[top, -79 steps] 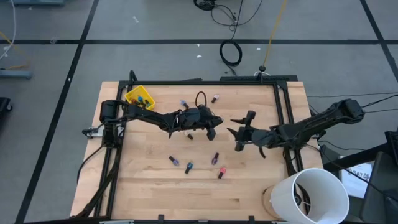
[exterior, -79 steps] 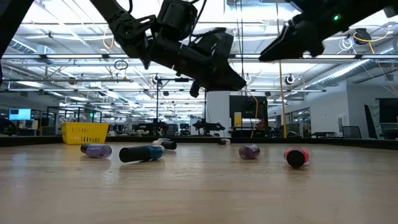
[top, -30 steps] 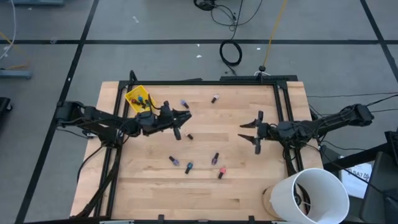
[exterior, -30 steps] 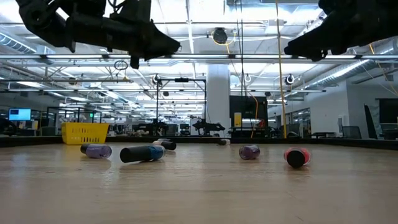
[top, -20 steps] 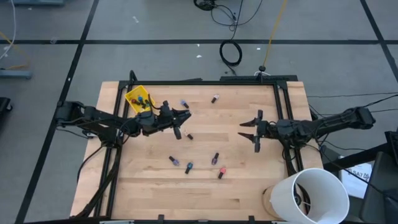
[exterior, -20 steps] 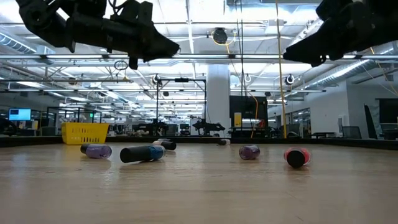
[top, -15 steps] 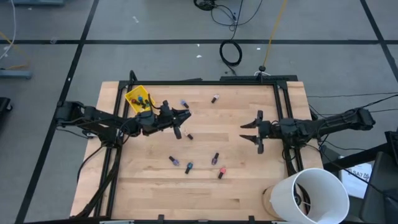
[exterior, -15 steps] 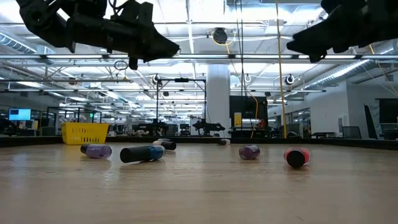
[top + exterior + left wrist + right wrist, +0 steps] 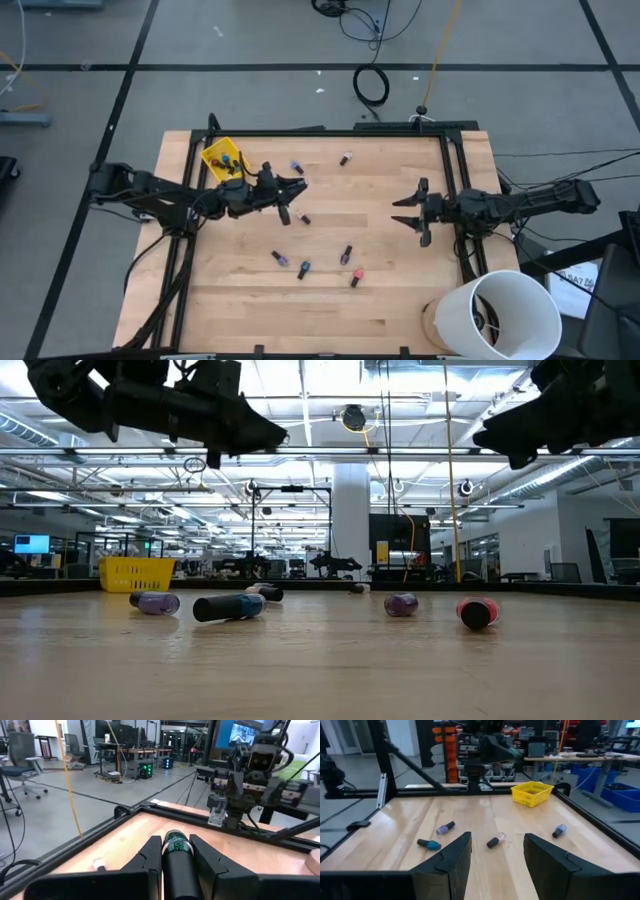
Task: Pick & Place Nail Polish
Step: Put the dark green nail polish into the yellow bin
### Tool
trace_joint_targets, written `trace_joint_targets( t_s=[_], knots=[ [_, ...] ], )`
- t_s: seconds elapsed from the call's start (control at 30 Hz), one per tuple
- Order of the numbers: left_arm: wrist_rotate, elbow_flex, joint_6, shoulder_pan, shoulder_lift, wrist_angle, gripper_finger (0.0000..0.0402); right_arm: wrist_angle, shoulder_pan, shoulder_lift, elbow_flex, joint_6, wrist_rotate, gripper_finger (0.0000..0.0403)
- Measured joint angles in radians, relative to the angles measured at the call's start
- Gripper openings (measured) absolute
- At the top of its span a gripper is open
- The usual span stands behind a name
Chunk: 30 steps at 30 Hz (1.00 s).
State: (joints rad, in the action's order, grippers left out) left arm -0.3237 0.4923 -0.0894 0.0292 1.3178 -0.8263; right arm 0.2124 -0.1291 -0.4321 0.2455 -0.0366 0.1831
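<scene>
Above the far left part of the wooden bench (image 9: 400, 300), the left claw (image 9: 288, 190) is clamped on a dark-capped nail polish bottle (image 9: 176, 847), held in the air just right of the small yellow bin (image 9: 222, 158), which already holds a few bottles. The right claw (image 9: 415, 212) hangs over the bench's right side with its fingers (image 9: 445, 860) apart and nothing between them. Other nail polish bottles lie scattered on the bench: a cluster of four (image 9: 320, 264) near the middle front, two more (image 9: 345, 158) toward the far edge, and one (image 9: 305, 219) just by the left claw.
</scene>
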Motion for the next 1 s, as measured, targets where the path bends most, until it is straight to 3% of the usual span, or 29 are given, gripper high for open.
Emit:
trace_joint_targets(
  t_s=[0.23, 0.7, 1.0],
  knots=[
    [-0.1, 0.001, 0.008, 0.0, -0.132, 0.194, 0.0053, 0.0, 0.0, 0.049, -0.015, 0.002, -0.001, 0.0169],
    [-0.412, 0.001, -0.128, 0.0, -0.486, 0.807, 0.0053, -0.008, 0.0, 0.051, -0.015, 0.016, 0.007, 0.0169],
    [-0.662, 0.001, -0.479, 0.001, -0.595, 1.215, 0.0053, -0.008, 0.0, 0.051, -0.015, 0.03, 0.033, 0.0169]
  ],
)
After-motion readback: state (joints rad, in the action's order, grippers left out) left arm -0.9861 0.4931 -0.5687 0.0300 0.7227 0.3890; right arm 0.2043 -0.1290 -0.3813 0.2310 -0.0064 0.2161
